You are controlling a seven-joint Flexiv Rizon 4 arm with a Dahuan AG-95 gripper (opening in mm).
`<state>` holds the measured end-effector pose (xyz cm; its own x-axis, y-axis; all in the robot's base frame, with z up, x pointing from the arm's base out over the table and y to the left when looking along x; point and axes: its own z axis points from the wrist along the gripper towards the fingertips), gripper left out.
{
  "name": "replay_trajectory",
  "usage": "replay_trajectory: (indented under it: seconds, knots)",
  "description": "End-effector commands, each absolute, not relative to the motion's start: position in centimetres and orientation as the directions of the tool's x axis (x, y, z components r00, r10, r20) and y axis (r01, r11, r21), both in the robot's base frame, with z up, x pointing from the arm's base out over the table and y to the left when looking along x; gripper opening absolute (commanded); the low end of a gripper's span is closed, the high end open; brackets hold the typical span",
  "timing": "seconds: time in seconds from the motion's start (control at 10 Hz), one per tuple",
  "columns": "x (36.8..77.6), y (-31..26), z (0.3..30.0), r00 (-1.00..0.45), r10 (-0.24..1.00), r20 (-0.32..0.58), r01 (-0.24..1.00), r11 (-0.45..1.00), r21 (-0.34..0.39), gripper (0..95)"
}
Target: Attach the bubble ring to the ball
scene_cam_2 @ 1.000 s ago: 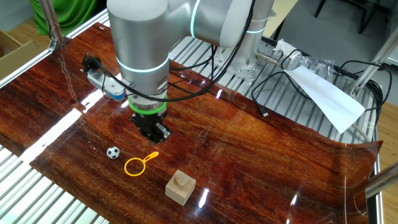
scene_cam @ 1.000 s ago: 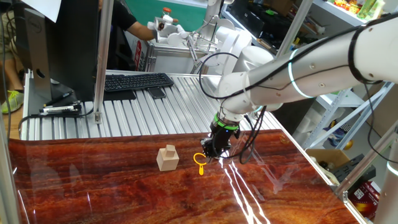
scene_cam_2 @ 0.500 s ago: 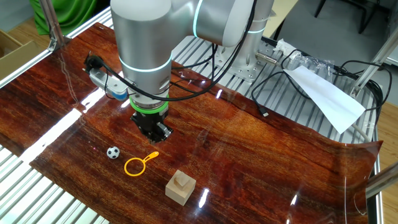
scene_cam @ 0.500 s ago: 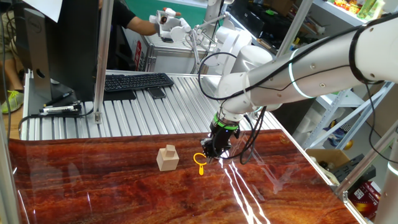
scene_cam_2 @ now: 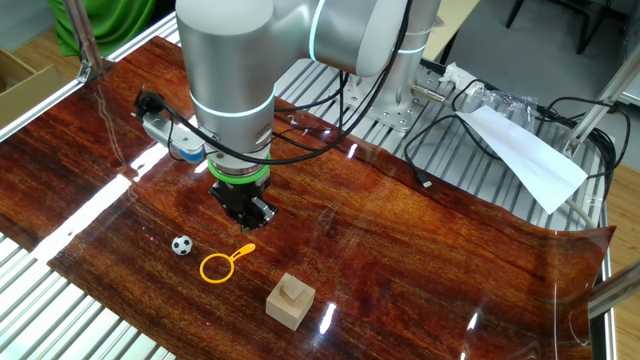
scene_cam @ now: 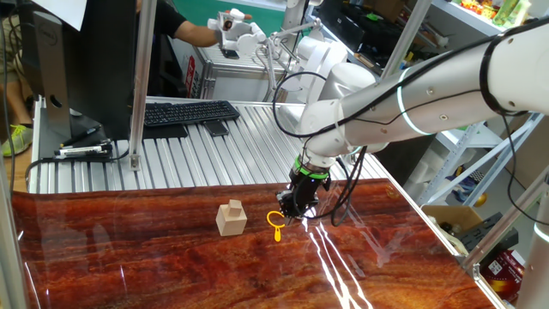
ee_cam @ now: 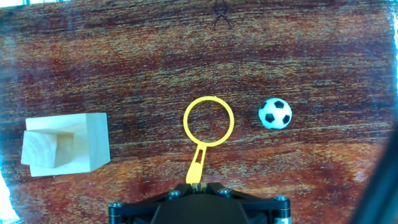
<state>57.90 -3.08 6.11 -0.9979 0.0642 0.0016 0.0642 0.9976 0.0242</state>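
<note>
**Q:** What surface are you working over?

**A:** Glossy red-brown wood-grain table [scene_cam_2: 420, 250], bordered by ribbed metal slats. A keyboard [scene_cam: 184, 112] and a monitor [scene_cam: 81, 51] sit on the slats behind it in one fixed view; a sheet of white paper [scene_cam_2: 525, 155] and cables lie beyond it in the other.

**Q:** Where is your target?

**A:** Your bubble ring [ee_cam: 208, 124] lies flat on the table. Its long axis runs from the loop down the stem. In the hand view the loop sits toward the top and the stem points straight down at the gripper body, its end right at the lower housing. In the other fixed view the ring [scene_cam_2: 223, 264] lies obliquely, with the stem tip toward the gripper [scene_cam_2: 246, 213] and the loop on the side away from it.

**Q:** And the neighbours?

**A:** The ball [ee_cam: 275, 114], patterned like a small football, rests near the loop on its right in the hand view, apart from it. A pale wooden block [ee_cam: 65, 144] sits well apart on the left, a smaller one on top of it.

**Q:** What is your tool doing?

**A:** It hangs low over the table just beside the stem end, holding nothing. The jaws are closed.
</note>
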Motion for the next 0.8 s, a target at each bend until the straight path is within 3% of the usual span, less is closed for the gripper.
replay_trajectory:
  seconds: [0.1, 0.8]
  knots:
    - [57.85, -3.09, 6.12, -0.998, 0.057, 0.018, 0.057, 0.998, 0.019, 0.0]
    - [57.85, -3.09, 6.12, -0.997, 0.035, 0.068, 0.036, 0.999, 0.009, 0.0]
